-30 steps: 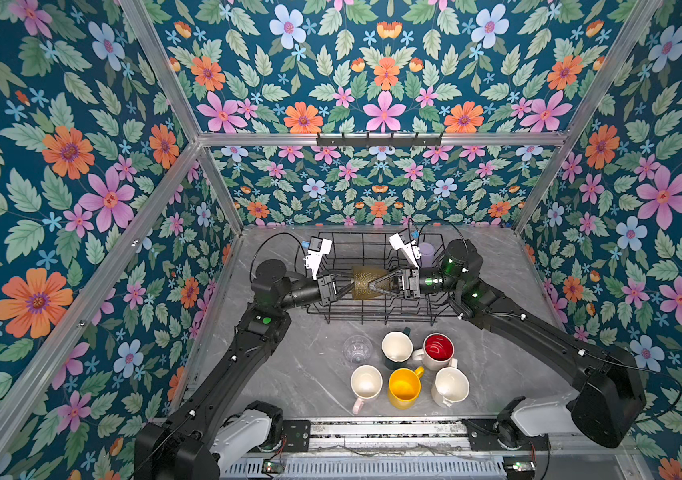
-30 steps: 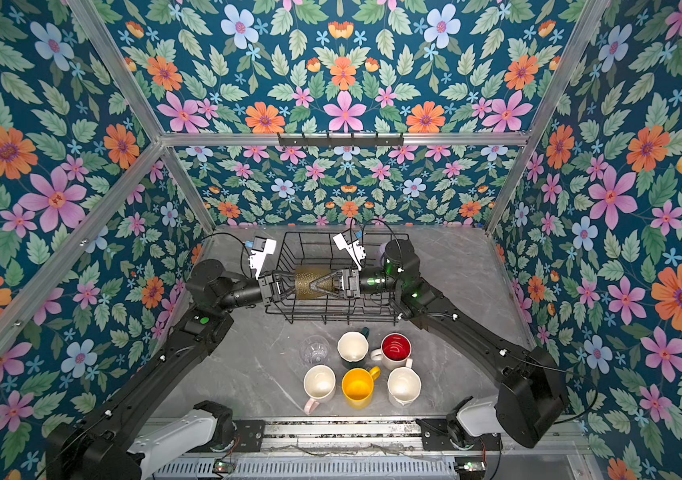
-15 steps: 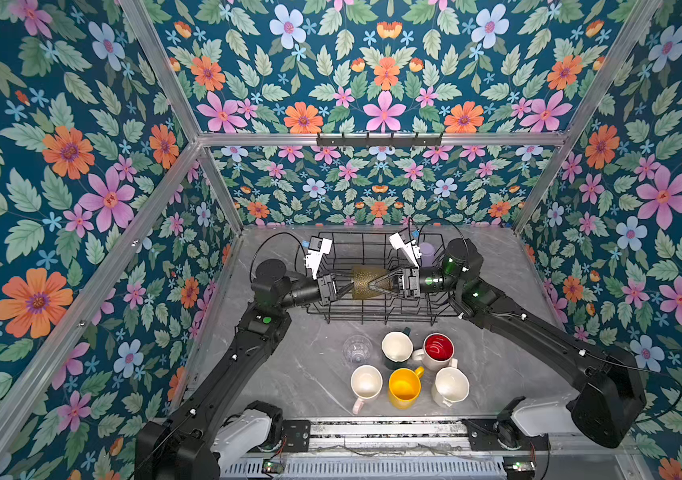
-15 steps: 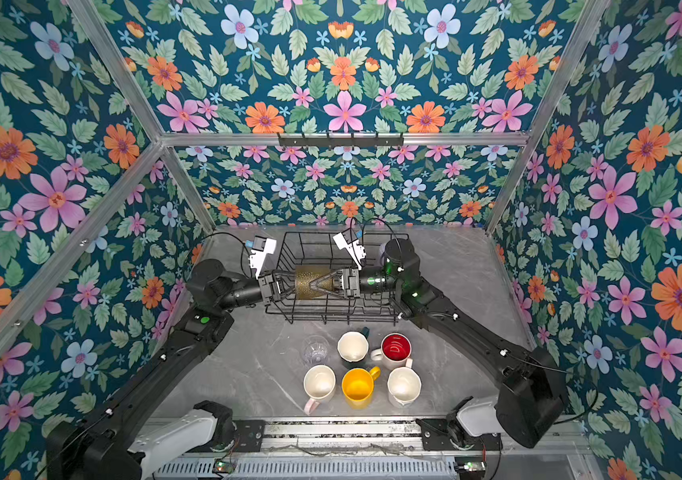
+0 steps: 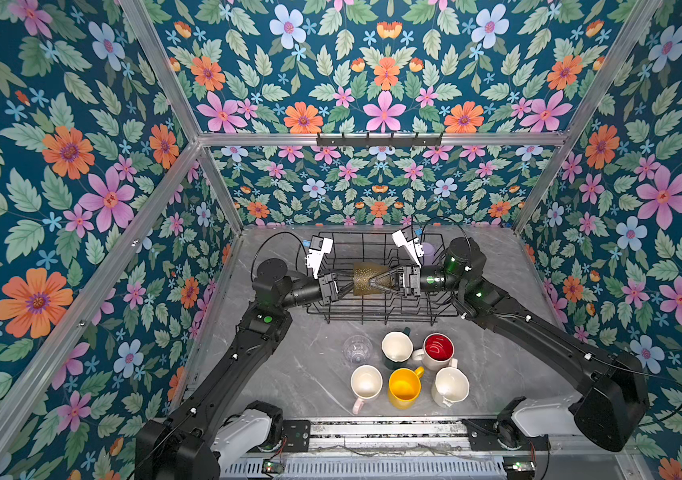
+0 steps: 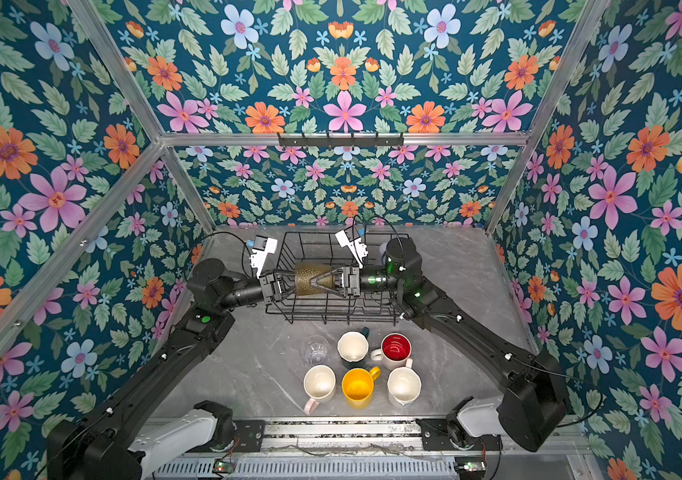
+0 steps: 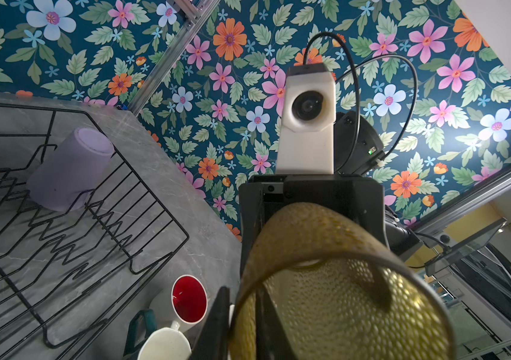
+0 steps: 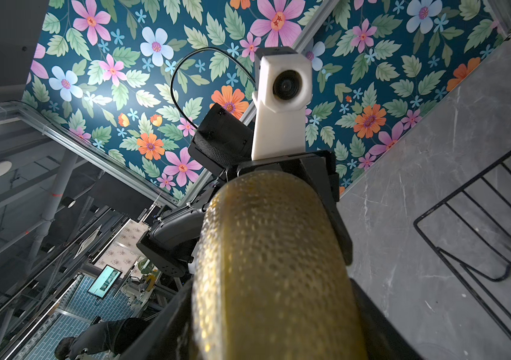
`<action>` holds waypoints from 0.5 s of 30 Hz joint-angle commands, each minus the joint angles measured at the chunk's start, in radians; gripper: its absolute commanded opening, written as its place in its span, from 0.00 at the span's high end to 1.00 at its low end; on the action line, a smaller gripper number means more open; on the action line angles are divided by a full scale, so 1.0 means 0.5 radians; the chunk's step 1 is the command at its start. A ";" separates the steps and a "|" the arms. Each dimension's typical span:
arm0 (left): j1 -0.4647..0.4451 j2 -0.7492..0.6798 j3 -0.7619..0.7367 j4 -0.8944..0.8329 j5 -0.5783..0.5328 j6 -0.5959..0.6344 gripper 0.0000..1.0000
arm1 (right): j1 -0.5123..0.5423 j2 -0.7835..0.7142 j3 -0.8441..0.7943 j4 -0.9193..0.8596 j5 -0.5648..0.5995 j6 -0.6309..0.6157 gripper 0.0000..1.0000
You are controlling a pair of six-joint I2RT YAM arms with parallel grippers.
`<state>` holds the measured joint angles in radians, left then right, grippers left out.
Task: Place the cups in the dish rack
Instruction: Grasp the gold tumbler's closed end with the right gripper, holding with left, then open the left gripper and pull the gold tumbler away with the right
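floral wallpaper in teal, pink and orange surrounds a grey marbled counter [image 5: 289,374]. loading has barely begun: one cup is racked, one is in the air, and six wait.

the left tool [image 5: 345,286] meets the open mouth of the olive-amber glass [image 5: 360,274]. its fingers sit astride the rim, one inside and one outside, and it is unclear whether they are pinching it or have let go. the glass lies sideways above the middle of the dish rack [image 5: 372,309], which sits toward the counter's back edge. the right tool [image 5: 370,282] grips the glass's base end.

in the rack's back right corner, the lilac tumbler [image 7: 70,168] leans mouth down on the dividers. it is the only cup inside.

toward the counter's front edge, upright and empty, stand the clear glass [image 5: 357,350], dark green mug [image 5: 396,347] and red-lined white mug [image 5: 438,348]. nearer the edge are the pale pink mug [image 5: 366,382], yellow mug [image 5: 405,386] and white mug [image 5: 450,386].
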<state>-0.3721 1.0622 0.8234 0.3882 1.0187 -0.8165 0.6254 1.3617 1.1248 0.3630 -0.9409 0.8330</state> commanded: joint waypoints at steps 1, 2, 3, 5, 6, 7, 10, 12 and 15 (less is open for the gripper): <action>0.005 -0.007 0.024 0.002 0.006 0.012 0.68 | 0.004 -0.020 0.020 0.012 0.044 -0.022 1.00; 0.004 -0.007 0.029 -0.010 0.003 0.022 0.61 | 0.006 -0.020 0.021 0.003 0.049 -0.026 1.00; 0.005 -0.008 0.032 -0.028 0.001 0.032 0.56 | 0.005 -0.026 0.021 -0.010 0.053 -0.031 1.00; 0.005 -0.017 0.040 -0.069 -0.011 0.063 0.46 | 0.006 -0.035 0.021 -0.037 0.062 -0.042 1.00; 0.004 -0.027 0.047 -0.103 -0.025 0.092 0.39 | 0.004 -0.047 0.024 -0.064 0.068 -0.057 1.00; 0.005 -0.033 0.055 -0.153 -0.048 0.130 0.33 | 0.005 -0.061 0.028 -0.102 0.081 -0.077 1.00; 0.005 -0.058 0.077 -0.336 -0.120 0.268 0.23 | 0.005 -0.124 0.050 -0.281 0.150 -0.179 1.00; 0.003 -0.068 0.079 -0.441 -0.185 0.345 0.19 | 0.006 -0.169 0.082 -0.478 0.219 -0.268 1.00; 0.005 -0.080 0.100 -0.663 -0.319 0.487 0.14 | 0.006 -0.269 0.118 -0.798 0.363 -0.424 1.00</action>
<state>-0.3721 1.0286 0.8627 0.1734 0.9287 -0.6712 0.6262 1.2556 1.1690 0.1162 -0.8368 0.7185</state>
